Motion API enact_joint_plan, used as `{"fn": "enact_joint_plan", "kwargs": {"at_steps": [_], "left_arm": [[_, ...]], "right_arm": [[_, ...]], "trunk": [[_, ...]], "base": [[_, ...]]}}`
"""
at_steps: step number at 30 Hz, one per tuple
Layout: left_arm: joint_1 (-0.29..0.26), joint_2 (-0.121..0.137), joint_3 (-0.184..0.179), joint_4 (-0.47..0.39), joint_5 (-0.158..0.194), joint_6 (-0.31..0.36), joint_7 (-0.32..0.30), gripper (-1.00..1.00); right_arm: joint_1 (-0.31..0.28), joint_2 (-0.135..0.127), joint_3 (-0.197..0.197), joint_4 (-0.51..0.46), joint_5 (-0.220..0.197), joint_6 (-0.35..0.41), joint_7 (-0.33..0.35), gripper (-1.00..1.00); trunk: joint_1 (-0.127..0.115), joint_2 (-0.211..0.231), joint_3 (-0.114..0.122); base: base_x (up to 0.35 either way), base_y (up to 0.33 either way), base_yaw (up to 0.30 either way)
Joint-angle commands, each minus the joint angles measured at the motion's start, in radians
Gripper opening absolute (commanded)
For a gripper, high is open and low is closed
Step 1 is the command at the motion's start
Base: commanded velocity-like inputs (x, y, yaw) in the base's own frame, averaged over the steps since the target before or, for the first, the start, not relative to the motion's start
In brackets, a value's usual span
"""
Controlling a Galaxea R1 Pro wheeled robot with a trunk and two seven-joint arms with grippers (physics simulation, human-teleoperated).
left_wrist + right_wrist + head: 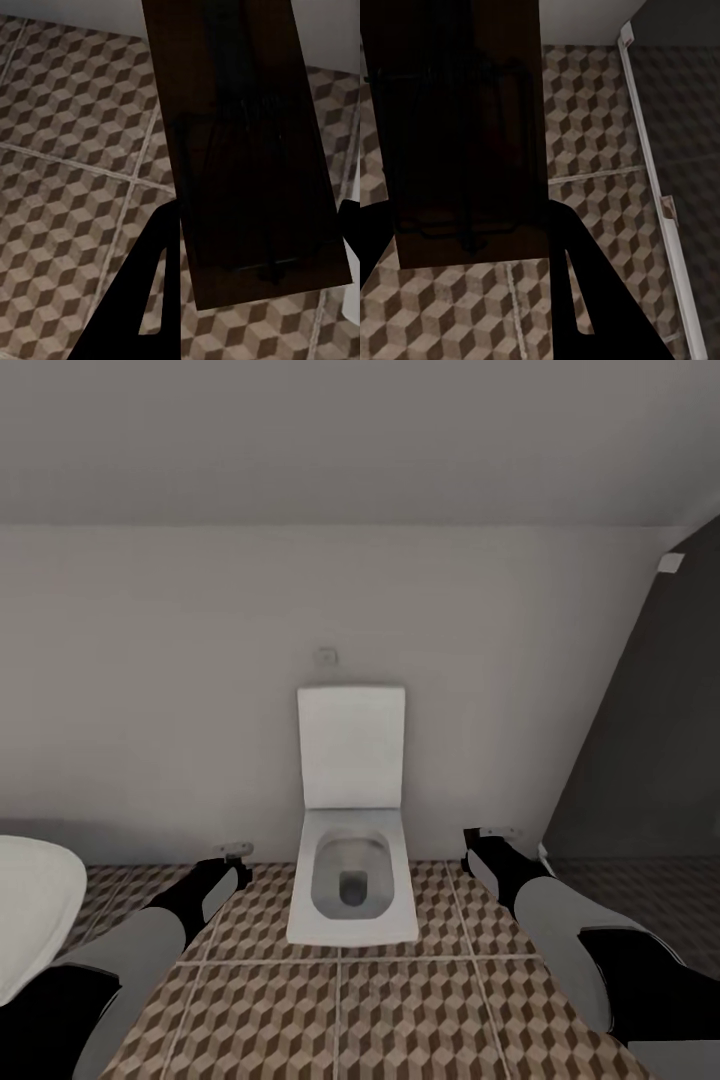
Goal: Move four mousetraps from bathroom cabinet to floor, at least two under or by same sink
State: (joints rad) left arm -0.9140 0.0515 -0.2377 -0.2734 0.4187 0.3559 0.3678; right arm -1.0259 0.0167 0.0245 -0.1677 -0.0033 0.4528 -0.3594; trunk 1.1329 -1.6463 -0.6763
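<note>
Each gripper holds a mousetrap above the bathroom floor (400,1010) with its brown and cream cube tiles. In the left wrist view a dark-brown mousetrap (240,150) with thin metal parts lies between the fingers of my left gripper (251,240), which is shut on it. A second mousetrap (457,112) is held the same way by my right gripper (465,240). In the head view the left gripper (232,852) and the right gripper (492,835) hang low on either side of the toilet. The cabinet is out of view.
A white square-edged toilet (352,880) with its lid up stands against the pale wall straight ahead. A white sink (30,910) curves in at the left. A dark wall panel (650,740) with a white skirting strip (649,172) closes the right side.
</note>
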Motion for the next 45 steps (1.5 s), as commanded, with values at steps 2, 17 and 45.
{"fn": "enact_joint_plan", "kwargs": {"at_steps": [2,17,45], "left_arm": [[0.000,0.001,-0.009,-0.003,0.007,0.006,0.010,-1.00],[0.000,0.004,-0.011,-0.003,0.007,0.006,0.010,-1.00],[0.000,0.004,-0.011,-0.002,0.006,0.005,0.010,-1.00]], "right_arm": [[0.000,0.000,0.002,-0.002,-0.003,0.006,-0.003,-1.00],[0.003,0.012,0.002,-0.010,-0.001,0.004,0.002,-1.00],[0.003,0.017,0.002,-0.010,0.015,-0.032,0.002,-1.00]], "trunk": [[0.008,-0.015,-0.007],[0.065,-0.120,-0.054],[0.173,-0.316,-0.142]], "base": [[0.000,0.000,0.000],[0.000,0.000,0.000],[0.000,0.000,0.000]]}}
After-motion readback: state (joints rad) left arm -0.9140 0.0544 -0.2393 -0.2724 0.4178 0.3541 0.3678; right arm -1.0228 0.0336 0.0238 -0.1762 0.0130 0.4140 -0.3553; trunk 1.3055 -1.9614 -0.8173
